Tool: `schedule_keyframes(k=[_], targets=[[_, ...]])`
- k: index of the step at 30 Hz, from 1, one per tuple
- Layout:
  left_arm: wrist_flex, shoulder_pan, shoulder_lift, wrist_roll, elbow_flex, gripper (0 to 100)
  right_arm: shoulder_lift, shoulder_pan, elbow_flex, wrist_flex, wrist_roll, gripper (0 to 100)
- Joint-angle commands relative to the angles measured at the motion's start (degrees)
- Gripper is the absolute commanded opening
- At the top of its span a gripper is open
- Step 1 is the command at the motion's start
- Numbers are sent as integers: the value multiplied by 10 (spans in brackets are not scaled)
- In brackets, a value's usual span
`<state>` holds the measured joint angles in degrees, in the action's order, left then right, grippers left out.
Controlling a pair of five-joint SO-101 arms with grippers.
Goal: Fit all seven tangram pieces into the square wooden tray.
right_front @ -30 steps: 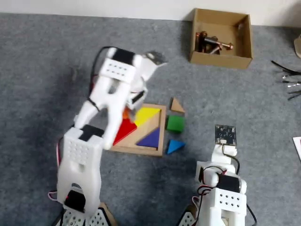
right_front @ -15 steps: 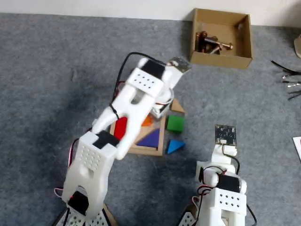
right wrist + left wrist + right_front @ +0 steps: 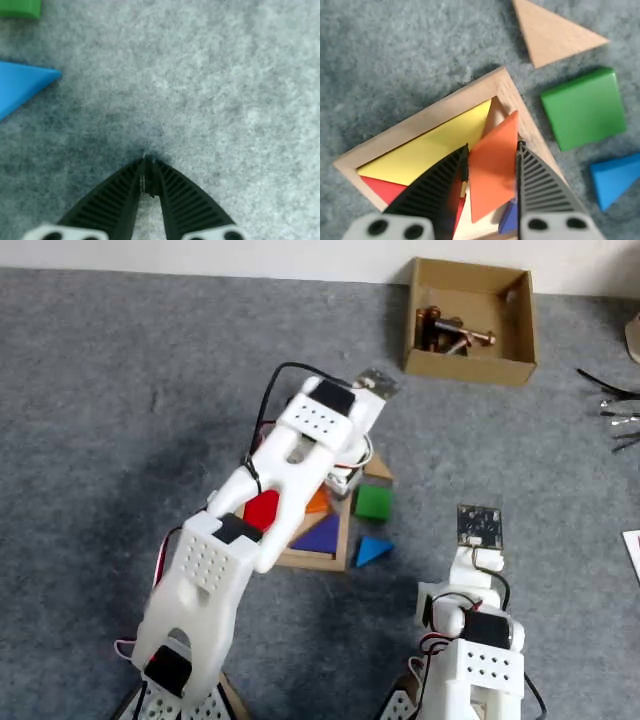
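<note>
My left gripper (image 3: 491, 146) is shut on an orange piece (image 3: 492, 170), held tilted over the corner of the square wooden tray (image 3: 425, 117). Inside the tray lie a yellow triangle (image 3: 427, 147), a red piece (image 3: 382, 189) and a purple piece (image 3: 322, 535). Outside it, on the carpet, are a tan wooden triangle (image 3: 550, 32), a green square (image 3: 585, 107) and a blue triangle (image 3: 615, 177). From above, the left arm (image 3: 290, 465) covers most of the tray (image 3: 305, 560). My right gripper (image 3: 148, 161) is shut on nothing, low over bare carpet near the blue triangle (image 3: 22, 87).
A cardboard box (image 3: 470, 320) with copper-coloured metal parts stands at the back right. Black cables (image 3: 612, 400) lie at the right edge. Grey carpet stretches open to the left and back of the tray.
The left arm has swung to the right across the tray, carrying the orange piece to the tray's far right corner. The right arm has kept still.
</note>
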<state>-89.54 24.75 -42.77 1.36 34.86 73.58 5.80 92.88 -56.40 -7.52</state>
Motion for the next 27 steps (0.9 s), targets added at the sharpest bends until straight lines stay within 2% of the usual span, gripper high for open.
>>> schedule_keyframes(k=[1, 5, 12, 24, 27], targets=[[5, -2, 10, 30, 5, 95, 0, -7, 11, 19, -11, 9], [5, -18, 10, 100, 5, 160, 0, -7, 11, 19, -11, 9], [1, -19, 15, 152, 5, 162, 0, -7, 11, 19, -11, 9], [-21, 6, 15, 148, 6, 165, 0, -7, 11, 19, -11, 9], [-43, 15, 15, 120, 6, 165, 0, -7, 11, 19, -11, 9]])
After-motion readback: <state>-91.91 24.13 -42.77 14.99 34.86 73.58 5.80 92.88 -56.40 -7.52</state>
